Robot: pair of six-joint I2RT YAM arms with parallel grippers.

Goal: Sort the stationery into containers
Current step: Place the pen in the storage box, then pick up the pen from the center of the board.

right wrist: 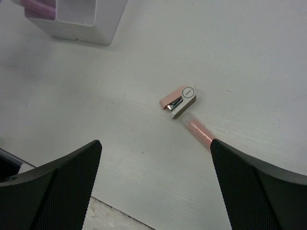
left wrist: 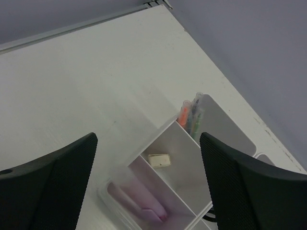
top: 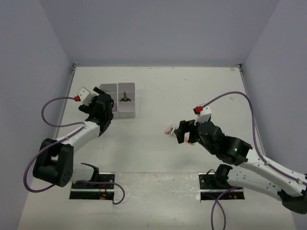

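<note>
The right gripper hangs over the table, jaws wide apart and empty. Just past the gap, toward one o'clock, lies a small pink-and-cream piece with a metal glint at its mouth. A pale red pen runs from beside it toward four o'clock, its far end hidden behind the finger. The white tray sits well apart at eleven o'clock. The left gripper, likewise spread and empty, hovers above that tray, where a white eraser lies in one compartment.

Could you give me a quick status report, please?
Both open: left gripper over tray, right gripper over table. Small pink-and-white item and pink pen loose below right gripper; white eraser in tray. Nothing blocking.
</note>
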